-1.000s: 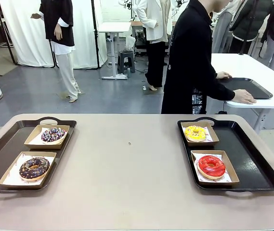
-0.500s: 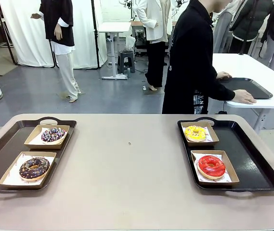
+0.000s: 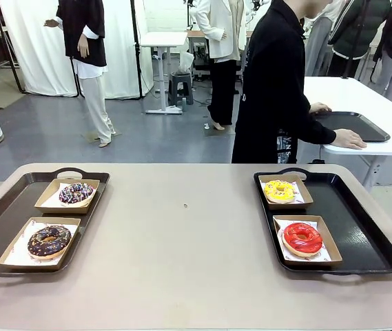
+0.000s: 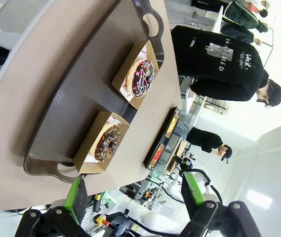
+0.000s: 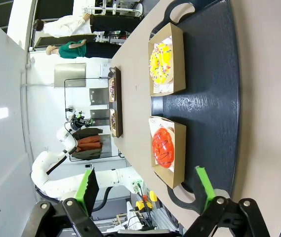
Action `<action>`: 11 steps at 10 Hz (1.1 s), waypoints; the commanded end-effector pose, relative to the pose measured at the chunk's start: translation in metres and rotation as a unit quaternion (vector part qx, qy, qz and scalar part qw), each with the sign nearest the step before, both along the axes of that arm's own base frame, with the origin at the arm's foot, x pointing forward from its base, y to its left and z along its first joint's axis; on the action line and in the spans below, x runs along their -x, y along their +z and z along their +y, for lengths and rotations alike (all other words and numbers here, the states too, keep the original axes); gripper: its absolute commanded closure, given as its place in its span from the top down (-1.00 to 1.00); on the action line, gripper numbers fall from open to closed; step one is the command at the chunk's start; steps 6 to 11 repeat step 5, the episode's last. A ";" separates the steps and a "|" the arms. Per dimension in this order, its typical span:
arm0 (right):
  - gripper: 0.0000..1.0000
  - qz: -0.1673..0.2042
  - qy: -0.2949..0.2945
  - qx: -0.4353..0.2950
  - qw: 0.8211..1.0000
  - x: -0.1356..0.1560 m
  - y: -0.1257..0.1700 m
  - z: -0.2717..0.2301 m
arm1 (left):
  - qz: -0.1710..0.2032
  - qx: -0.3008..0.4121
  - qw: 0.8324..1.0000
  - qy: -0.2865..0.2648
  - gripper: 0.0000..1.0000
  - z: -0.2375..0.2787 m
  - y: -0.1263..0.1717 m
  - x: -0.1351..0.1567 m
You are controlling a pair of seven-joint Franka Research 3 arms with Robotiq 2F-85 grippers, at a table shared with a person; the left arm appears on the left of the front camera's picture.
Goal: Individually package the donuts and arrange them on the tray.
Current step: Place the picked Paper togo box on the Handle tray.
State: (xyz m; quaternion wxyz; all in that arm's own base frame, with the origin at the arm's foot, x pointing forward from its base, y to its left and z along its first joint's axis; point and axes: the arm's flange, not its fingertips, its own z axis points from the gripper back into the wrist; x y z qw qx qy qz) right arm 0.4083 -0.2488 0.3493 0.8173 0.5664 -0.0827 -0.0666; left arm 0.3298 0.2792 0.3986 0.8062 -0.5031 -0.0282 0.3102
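1. On the beige worktop (image 3: 182,262) there are two dark trays, one at each side, well apart, with bare surface between them.
2. The left tray (image 3: 3,214) carries two shallow cardboard boats lined with white paper. The farther boat (image 3: 47,200) holds the dark purple donut (image 3: 76,194) with pale sprinkles; the nearer boat (image 3: 13,252) holds the chocolate-brown donut (image 3: 48,241) with coloured sprinkles.
3. The right tray (image 3: 361,234) also has two boats, both set along its inner side. The yellow donut (image 3: 280,190) sits in the farther one, the glossy red donut (image 3: 302,238) in the nearer one. The outer half of that tray is bare.
4. Each donut lies flat in its own boat, none touching another.
5. From the left wrist camera, the left end effector (image 4: 135,195) hangs clear of the worktop edge with its green-padded fingers (image 4: 193,190) spread wide apart and nothing between them; the left tray's two donuts lie beyond it.
6. From the right wrist camera, the right end effector (image 5: 147,190) is likewise wide apart and empty, hanging off the near end of the right tray, with the red donut closest to it and the yellow one farther along.
7. Across the worktop, a person in a black top (image 3: 271,89) stands turned away, both hands resting on a white table (image 3: 361,103) that holds another dark tray (image 3: 354,124).
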 end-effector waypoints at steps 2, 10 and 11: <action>1.00 0.008 -0.001 0.000 1.000 0.001 -0.001 0.001 | -0.004 0.003 1.000 0.001 1.00 -0.002 0.001 0.003; 1.00 0.008 -0.001 0.000 1.000 0.001 -0.001 0.001 | -0.004 0.003 1.000 0.001 1.00 -0.002 0.001 0.003; 1.00 0.008 -0.001 0.000 1.000 0.001 -0.001 0.001 | -0.004 0.003 1.000 0.001 1.00 -0.002 0.001 0.003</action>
